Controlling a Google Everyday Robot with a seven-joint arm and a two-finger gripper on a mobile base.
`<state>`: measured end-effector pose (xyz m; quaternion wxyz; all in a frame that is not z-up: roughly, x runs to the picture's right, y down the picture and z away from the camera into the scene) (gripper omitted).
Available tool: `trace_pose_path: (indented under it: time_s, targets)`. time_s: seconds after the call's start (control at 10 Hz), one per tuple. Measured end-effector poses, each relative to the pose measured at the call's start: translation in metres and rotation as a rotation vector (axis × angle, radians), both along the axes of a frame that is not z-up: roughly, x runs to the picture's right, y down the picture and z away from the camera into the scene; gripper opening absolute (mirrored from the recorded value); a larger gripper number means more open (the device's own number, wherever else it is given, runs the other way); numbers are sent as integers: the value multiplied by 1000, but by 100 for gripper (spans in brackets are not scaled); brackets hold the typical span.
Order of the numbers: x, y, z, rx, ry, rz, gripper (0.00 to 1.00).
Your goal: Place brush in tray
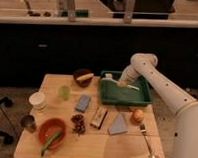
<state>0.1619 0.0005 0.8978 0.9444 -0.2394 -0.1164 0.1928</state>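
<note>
Gripper above the tray at the table's far right corner; brush beneath it. Claw state cannot be told. No legible writing.

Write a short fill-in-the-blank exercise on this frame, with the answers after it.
1. The end effector is above the green ____.
2. The brush lies over the tray, which stands on the ____.
3. The fork lies near the table's ____ edge as seen by the camera.
4. The red bowl holds something ____ in colour.

Missing words: tray; table; right; green
</note>
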Motion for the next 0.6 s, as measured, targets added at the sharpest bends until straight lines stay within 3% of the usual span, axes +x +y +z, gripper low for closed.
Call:
trace_pose_path:
  time_s: [0.6]
  targets:
    - [21,0,2,-10,-55,77,71]
